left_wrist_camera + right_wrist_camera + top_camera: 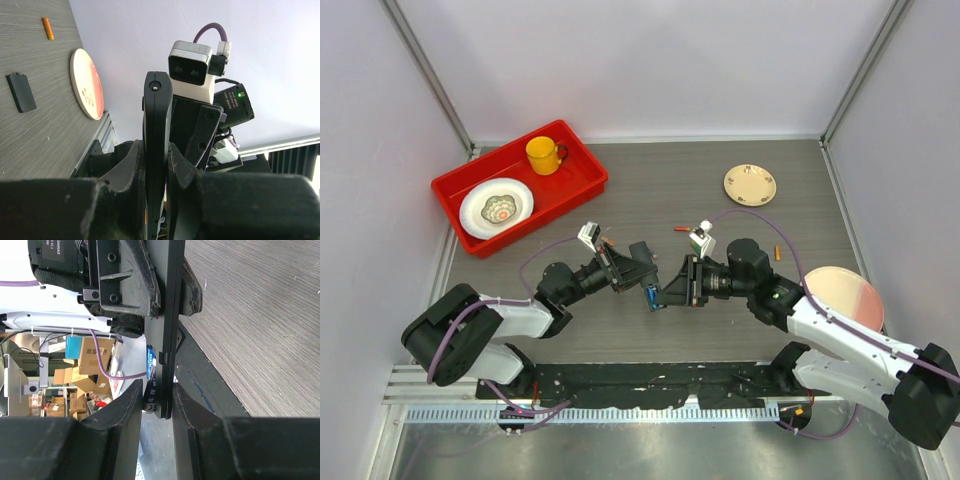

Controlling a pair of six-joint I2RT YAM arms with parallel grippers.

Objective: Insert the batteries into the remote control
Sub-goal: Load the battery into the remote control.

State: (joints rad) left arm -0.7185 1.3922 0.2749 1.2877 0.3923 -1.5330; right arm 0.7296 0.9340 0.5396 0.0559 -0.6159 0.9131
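The black remote control (157,115) stands edge-on between the fingers of my left gripper (156,150), which is shut on it above the table's middle (638,262). My right gripper (157,390) meets it from the right (663,293). Its two fingers flank the remote's end (170,315) and a blue battery (151,372) lying against the remote's open side. One pad touches the battery and the other touches the remote's back. An orange battery (682,229) lies behind the grippers. Another orange battery (778,252) lies to the right.
A red tray (582,168) at the back left holds a yellow mug (544,155) and a white plate (496,208). A small patterned plate (750,184) sits at the back right, a pink plate (844,298) by the right arm. A small black square piece (21,92) lies on the table.
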